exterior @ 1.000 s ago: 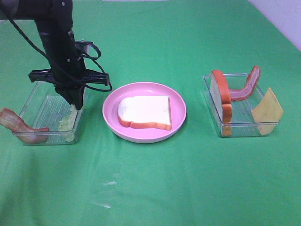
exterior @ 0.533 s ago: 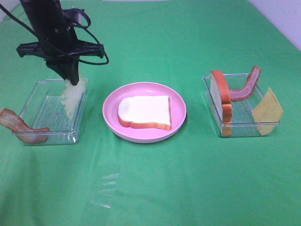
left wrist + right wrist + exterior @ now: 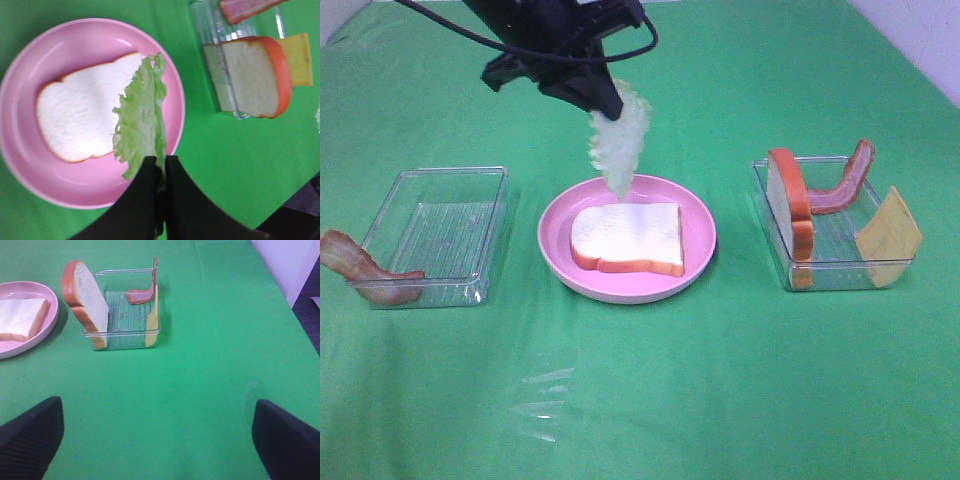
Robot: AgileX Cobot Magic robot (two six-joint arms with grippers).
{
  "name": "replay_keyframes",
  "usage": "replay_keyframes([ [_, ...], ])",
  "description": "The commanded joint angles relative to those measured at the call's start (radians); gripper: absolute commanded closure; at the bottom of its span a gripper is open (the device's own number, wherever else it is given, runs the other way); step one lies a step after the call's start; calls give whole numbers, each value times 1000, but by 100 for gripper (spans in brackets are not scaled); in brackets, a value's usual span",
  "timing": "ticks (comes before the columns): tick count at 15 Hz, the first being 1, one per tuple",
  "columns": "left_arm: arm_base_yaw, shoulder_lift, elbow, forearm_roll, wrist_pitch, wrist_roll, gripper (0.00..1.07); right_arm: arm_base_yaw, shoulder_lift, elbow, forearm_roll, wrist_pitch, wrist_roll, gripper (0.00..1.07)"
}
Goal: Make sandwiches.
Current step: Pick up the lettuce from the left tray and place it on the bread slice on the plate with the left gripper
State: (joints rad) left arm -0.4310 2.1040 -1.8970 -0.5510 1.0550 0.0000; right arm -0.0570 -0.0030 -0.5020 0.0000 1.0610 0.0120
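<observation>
Lettuce held over the bread on the plate.

The left gripper (image 3: 607, 104) (image 3: 162, 162) has its jaws pressed together on one end of a pale green lettuce leaf (image 3: 618, 146) (image 3: 140, 119). The leaf dangles above the 12 o'clock edge of the pink plate (image 3: 701, 228) (image 3: 30, 150), where a bread slice (image 3: 625, 238) (image 3: 82, 107) lies flat. The leaf's tip seems to hang clear of the bread, though the angle makes that hard to judge. At 3 o'clock from the plate, the right tray (image 3: 835, 272) (image 3: 125, 342) holds an upright bread slice (image 3: 790, 200) (image 3: 85, 295), a bacon strip (image 3: 840, 190) and a cheese square (image 3: 888, 235). At 9 o'clock, the left tray (image 3: 440, 225) has a second bacon strip (image 3: 360, 265) draped over its 8 o'clock corner. The right gripper (image 3: 157, 410) hovers over bare green cloth (image 3: 200, 370), jaws spread wide.
</observation>
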Motion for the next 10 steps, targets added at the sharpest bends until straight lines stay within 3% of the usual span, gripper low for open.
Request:
replay_keyframes([
  [1,-43,73,-1,-112,-64,79,107,-6,-18,2,-6,-2,2,8],
  [4,-67,146,-1,-211,-114,138,107,-6,-18,2,-6,-2,2,8],
  [5,-73,193,-1,-273,-127,192,107,-6,-18,2,-6,-2,2,8],
  [8,-72,226,-1,-277,-139,195,107,-6,-18,2,-6,-2,2,8],
  [10,-68,233,-1,-206,-140,193,107,-6,-18,2,-6,-2,2,8],
])
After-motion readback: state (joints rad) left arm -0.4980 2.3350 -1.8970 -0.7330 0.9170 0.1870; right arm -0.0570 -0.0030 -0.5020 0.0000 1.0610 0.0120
